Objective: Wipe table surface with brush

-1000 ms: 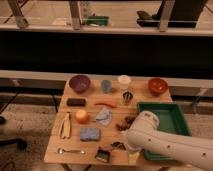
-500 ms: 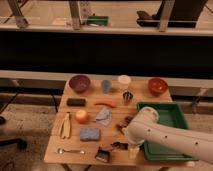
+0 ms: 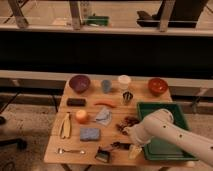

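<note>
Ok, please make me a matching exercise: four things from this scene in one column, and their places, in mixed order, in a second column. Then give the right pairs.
1. purple bowl
2. green tray
3. brush
4. gripper

A. low over the front of the table surface, between brush and green tray
B. far left corner
C. right side
D. front edge, right of the spoon

Pairs: 1-B, 2-C, 3-D, 4-A

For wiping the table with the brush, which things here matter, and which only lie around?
Needed: brush, table surface, gripper near the front edge, beside the brush.
Lying about: blue sponge, black block, purple bowl, banana, spoon, green tray.
</note>
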Available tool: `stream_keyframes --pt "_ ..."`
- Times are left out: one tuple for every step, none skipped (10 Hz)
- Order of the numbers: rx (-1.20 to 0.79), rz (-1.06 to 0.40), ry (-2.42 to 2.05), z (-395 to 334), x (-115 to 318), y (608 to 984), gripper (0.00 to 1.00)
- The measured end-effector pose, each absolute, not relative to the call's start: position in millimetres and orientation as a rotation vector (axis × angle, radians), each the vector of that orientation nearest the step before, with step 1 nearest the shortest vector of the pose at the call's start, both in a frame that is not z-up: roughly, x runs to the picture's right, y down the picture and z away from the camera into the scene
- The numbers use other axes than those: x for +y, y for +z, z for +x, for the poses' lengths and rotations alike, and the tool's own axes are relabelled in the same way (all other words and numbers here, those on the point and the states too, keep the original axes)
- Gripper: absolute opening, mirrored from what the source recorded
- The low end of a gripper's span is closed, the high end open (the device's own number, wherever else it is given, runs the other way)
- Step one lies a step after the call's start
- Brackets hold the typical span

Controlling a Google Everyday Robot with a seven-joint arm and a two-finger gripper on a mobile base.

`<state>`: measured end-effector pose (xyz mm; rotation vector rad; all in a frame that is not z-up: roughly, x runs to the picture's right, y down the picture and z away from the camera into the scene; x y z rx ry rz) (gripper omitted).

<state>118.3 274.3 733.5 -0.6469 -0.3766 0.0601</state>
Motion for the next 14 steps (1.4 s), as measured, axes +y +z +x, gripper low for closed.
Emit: stream_keyframes --pt "-0.383 -0.649 0.061 117 276 732 0.80" --pt "-0.389 -0.650 0.060 115 278 729 0.80" --pt "-0.392 -0.651 0.046 112 280 727 0.80" --pt "-0.389 -0.652 0.022 108 282 726 0.80" --pt "-0.384 -0.651 0.008 107 284 726 0.80" --pt "-0.378 -0.651 -0.003 106 286 726 0.80" --pt "-0.373 -0.651 -0.012 106 287 727 0.80" --pt "-0.367 -0.653 -0.021 105 288 729 0.80" --pt "-0.363 -0.654 -0.027 105 289 730 0.80" --pt "-0.353 -0.658 -0.041 105 291 736 0.80" --pt "-0.347 -0.662 -0.046 105 292 740 0.80" --pt "-0.342 -0.664 -0.052 106 292 744 0.80" --pt "-0.335 -0.669 -0.061 106 294 750 0.80" --pt "-0.327 -0.671 -0.070 105 295 754 0.80"
